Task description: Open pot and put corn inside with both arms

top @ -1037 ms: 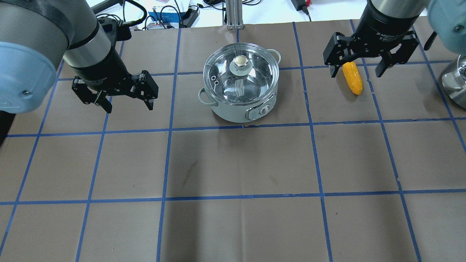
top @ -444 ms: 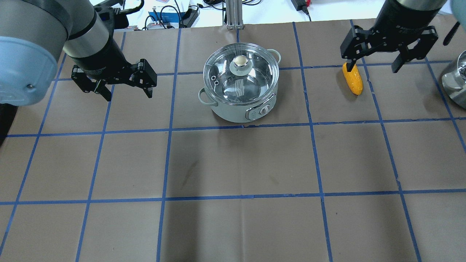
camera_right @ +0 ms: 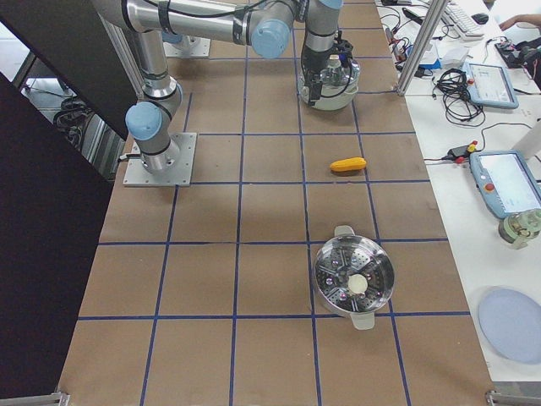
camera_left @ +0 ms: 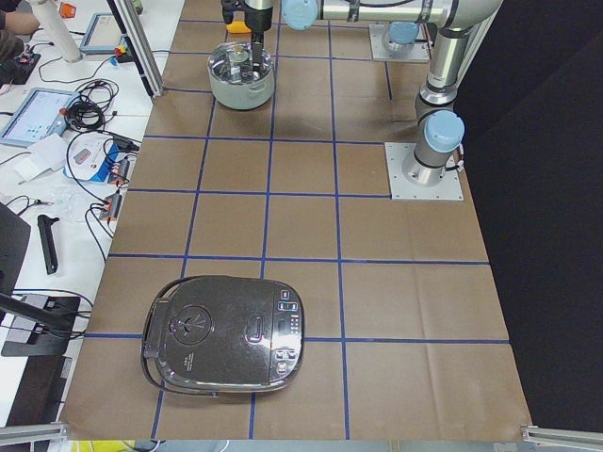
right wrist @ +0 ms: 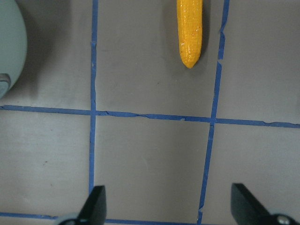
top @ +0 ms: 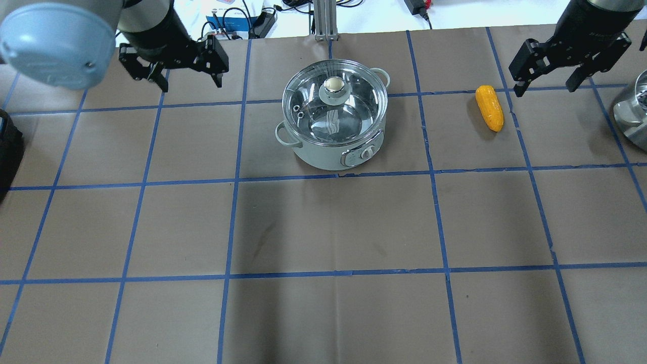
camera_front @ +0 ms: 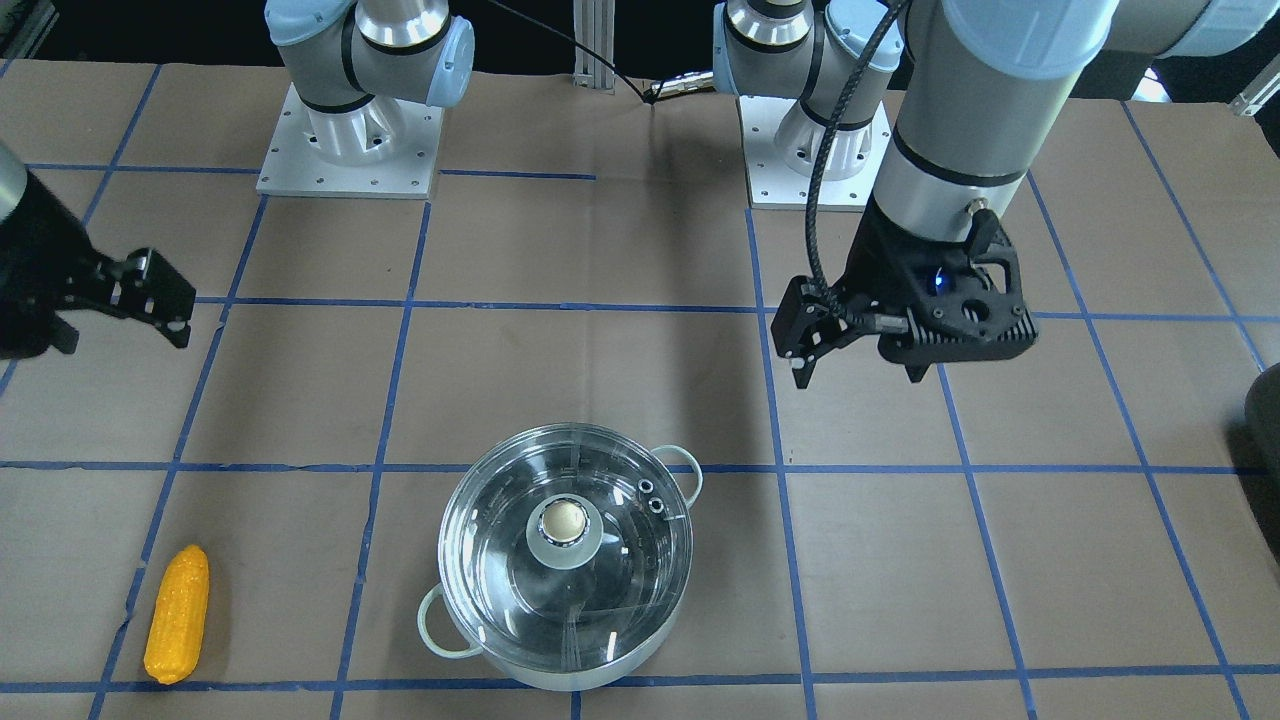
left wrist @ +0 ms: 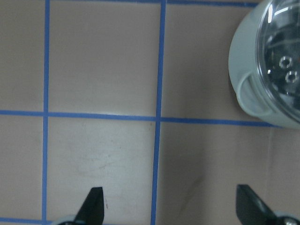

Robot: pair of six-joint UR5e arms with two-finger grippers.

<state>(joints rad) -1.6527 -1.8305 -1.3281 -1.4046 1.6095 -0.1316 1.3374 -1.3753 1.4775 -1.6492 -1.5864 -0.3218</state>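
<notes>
The pot [top: 323,157] stands at the middle far part of the table, with a clear glass lid [top: 308,108] and its knob on top. It also shows in the front view [camera_front: 600,672]. The corn [top: 489,107] lies flat on the table to the pot's right, also seen in the front view [camera_front: 178,613] and the right wrist view [right wrist: 189,30]. My left gripper [top: 191,86] is open and empty, left of the pot and nearer my side. My right gripper [top: 544,91] is open and empty, high up and nearer my side than the corn, not touching it.
A steel steamer pot [top: 632,116] sits at the right table edge. A black rice cooker [camera_left: 221,339] stands at the table's left end. The arm bases [camera_front: 350,150] are bolted at my side. Cables and devices [top: 242,20] lie past the far edge.
Both open grippers have moved toward the far edge of the table. The right one has also moved right, closer to the corn. Pot, lid and corn have not moved.
</notes>
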